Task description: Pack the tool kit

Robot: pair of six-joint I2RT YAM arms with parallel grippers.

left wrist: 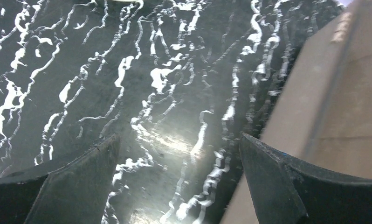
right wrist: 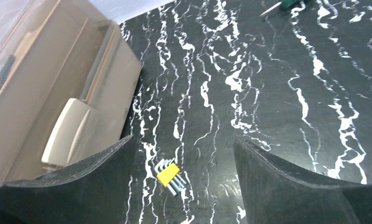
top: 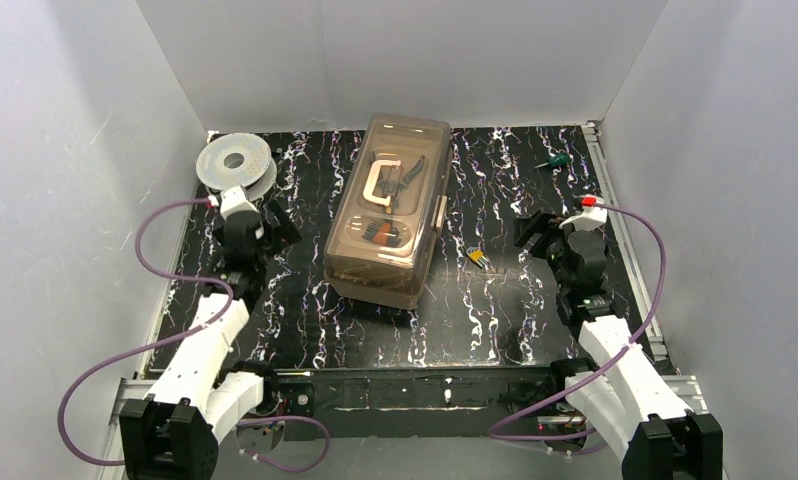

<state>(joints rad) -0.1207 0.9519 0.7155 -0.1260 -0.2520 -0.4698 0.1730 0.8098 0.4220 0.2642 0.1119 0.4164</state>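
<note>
The tan toolbox stands in the middle of the table with its smoky lid down, and the cream handle and some tools show through the lid. A set of hex keys in a yellow holder lies on the table just right of the box. A green-handled screwdriver lies at the back right. My left gripper is open and empty, close beside the box's left wall. My right gripper is open and empty, right of the hex keys and apart from them.
A round grey wire spool sits at the back left corner. White walls close the table in on three sides. The box's cream latch faces the right gripper. Purple cables loop beside both arms.
</note>
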